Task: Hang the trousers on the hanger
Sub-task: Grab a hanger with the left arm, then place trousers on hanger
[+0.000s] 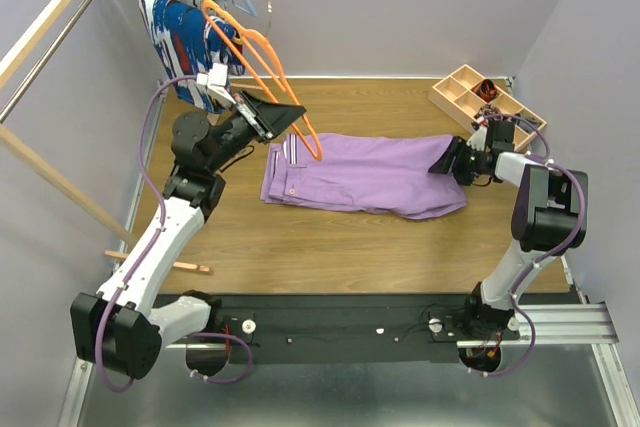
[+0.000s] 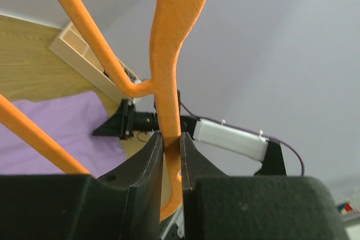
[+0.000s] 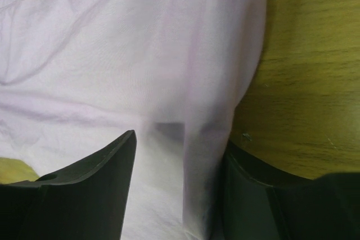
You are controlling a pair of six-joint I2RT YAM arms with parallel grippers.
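The left hand (image 2: 171,141) is clamped tight on the orange hanger (image 2: 169,54), holding it above the waistband end of the lilac trousers (image 1: 370,172). These lie flat across the wooden counter (image 1: 300,237). The right hand (image 1: 447,159) stands wide, straddling the leg-end cloth.

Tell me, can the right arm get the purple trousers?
Probably yes. The right pincer sits at the leg end of the trousers, with cloth between its fingers and nothing in the way.
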